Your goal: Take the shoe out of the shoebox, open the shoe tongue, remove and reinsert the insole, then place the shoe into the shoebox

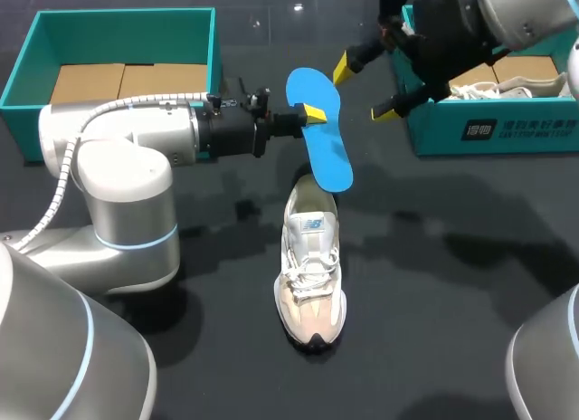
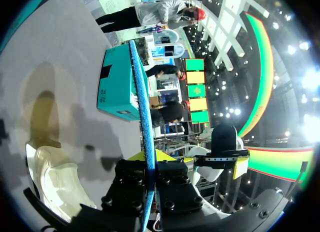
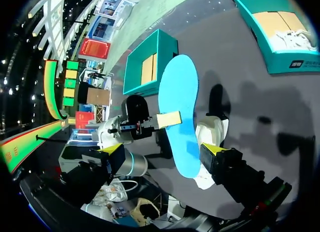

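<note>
Left end effector (image 1: 312, 114): clenched on the blue insole (image 1: 331, 162), 1 pad on each face, gripping nearer its far end than its near end.
Right end effector (image 1: 366, 90): released, its 2 fingers spread with nothing between them. It hung just beside the insole's far end, in front of the right shoebox (image 1: 493, 135).
Insole position: in the air above the bench (image 1: 452, 284). Its near end was at the heel opening of the shoe (image 1: 310, 275); I could not tell whether it touched or hung just over it.
Insole axis: the long axis ran from the shoe's collar up and away from me, slanting a little toward my left. The broader end was the raised one and the narrower end was down at the shoe.
Shoe position: upright on its sole at mid-bench, well apart from the left shoebox (image 1: 18, 71) and from the right one.
Shoe axis: the long axis ran near to far, with the toe toward me and the heel away, almost in line with the insole.
Relation for the next move: the shoe lay below my left end effector and a little toward me. The left arm was the nearer 1, while the right stood off toward the far right.
Judgement: the 2 long axes nearly matched, so I judged that any travel of the insole would run along that shared line through the collar. The right end effector was free to steady the shoe.
</note>
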Robot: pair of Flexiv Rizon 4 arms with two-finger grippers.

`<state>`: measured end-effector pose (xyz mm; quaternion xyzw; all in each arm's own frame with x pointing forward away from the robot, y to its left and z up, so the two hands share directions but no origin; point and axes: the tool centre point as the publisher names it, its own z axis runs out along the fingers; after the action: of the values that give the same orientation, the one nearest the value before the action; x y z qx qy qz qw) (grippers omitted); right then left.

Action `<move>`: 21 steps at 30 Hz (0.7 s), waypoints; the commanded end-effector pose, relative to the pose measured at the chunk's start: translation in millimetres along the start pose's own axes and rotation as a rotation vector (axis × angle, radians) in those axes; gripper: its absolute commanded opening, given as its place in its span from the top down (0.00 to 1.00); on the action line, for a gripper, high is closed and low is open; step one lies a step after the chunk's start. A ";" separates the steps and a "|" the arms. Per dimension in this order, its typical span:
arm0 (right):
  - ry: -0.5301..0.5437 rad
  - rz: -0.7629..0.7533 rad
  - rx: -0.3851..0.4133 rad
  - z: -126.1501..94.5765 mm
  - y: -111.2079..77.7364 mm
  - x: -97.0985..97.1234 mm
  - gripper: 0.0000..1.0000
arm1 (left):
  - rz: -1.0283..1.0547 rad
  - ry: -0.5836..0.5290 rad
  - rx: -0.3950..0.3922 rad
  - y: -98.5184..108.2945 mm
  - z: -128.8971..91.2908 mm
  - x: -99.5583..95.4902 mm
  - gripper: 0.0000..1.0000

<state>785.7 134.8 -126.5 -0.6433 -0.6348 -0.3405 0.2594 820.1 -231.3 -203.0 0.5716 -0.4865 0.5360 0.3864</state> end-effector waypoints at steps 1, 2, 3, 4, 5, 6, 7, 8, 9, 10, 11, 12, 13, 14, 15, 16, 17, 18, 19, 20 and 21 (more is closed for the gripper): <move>0.467 0.000 -0.010 3.6 -3.9 -13.1 0.00 | 0.000 -0.003 0.001 1.2 0.5 0.5 1.00; 0.485 0.004 -0.009 5.0 -3.7 -15.7 0.00 | 0.000 -0.003 0.001 1.2 0.5 0.5 1.00; 0.501 0.004 -0.009 6.0 -3.5 -17.8 0.00 | 0.000 -0.003 0.001 1.2 0.5 0.5 1.00; 0.506 0.008 -0.010 6.9 -3.5 -19.4 0.00 | 0.000 -0.003 0.001 1.2 0.5 0.5 1.00; 0.509 0.015 -0.009 7.9 -3.4 -21.1 0.00 | 0.000 -0.003 0.001 1.2 0.5 0.5 1.00; 0.513 0.019 -0.009 8.6 -3.3 -22.3 0.00 | 0.000 -0.003 0.001 1.2 0.5 0.5 1.00; 0.518 0.022 -0.010 8.9 -3.2 -23.4 0.00 | 0.000 -0.003 0.001 1.2 0.5 0.5 1.00; 0.519 0.024 -0.009 9.1 -3.1 -24.0 0.00 | 0.000 -0.003 0.001 1.2 0.5 0.5 1.00; 0.523 0.026 -0.010 9.1 -3.0 -24.4 0.00 | 0.000 -0.003 0.001 1.2 0.5 0.5 1.00; 0.527 0.026 -0.010 9.1 -2.9 -24.8 0.00 | 0.000 -0.003 0.001 1.2 0.5 0.5 1.00; 0.533 0.025 -0.012 9.1 -2.7 -25.1 0.00 | 0.000 -0.003 0.001 1.2 0.5 0.5 1.00; 0.540 0.023 -0.014 9.1 -2.4 -25.5 0.00 | 0.000 -0.003 0.001 1.2 0.5 0.5 1.00; 0.541 0.023 -0.014 9.1 -2.3 -25.5 0.00 | 0.000 -0.003 0.001 1.2 0.5 0.5 1.00; 0.546 0.021 -0.013 9.3 -2.0 -25.8 0.00 | 0.000 -0.003 0.001 1.2 0.5 0.5 1.00; 0.552 0.020 -0.013 9.9 -1.7 -26.2 0.00 | 0.000 -0.003 0.001 1.2 0.5 0.5 1.00; 0.554 0.021 -0.011 10.8 -1.4 -26.6 0.00 | 0.000 -0.003 0.001 1.2 0.5 0.5 1.00; 0.555 0.021 -0.010 11.7 -1.3 -26.9 0.00 | 0.000 -0.003 0.001 1.2 0.5 0.5 1.00; 0.557 0.023 -0.008 12.2 -1.4 -27.0 0.00 | 0.000 -0.003 0.001 1.2 0.5 0.5 1.00; 0.557 0.024 -0.007 12.4 -1.4 -26.9 0.00 | 0.000 -0.003 0.001 1.2 0.5 0.5 1.00; 0.557 0.029 -0.005 12.6 -1.6 -26.8 0.00 | 0.000 -0.003 0.001 1.2 0.5 0.5 1.00; 0.555 0.034 -0.002 12.6 -1.8 -26.7 0.00 | 0.000 -0.003 0.001 1.2 0.5 0.5 1.00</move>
<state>785.4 124.8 -151.7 -0.5454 -0.5381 -0.4890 0.4170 819.5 -231.0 -202.3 0.5719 -0.4867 0.5358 0.3860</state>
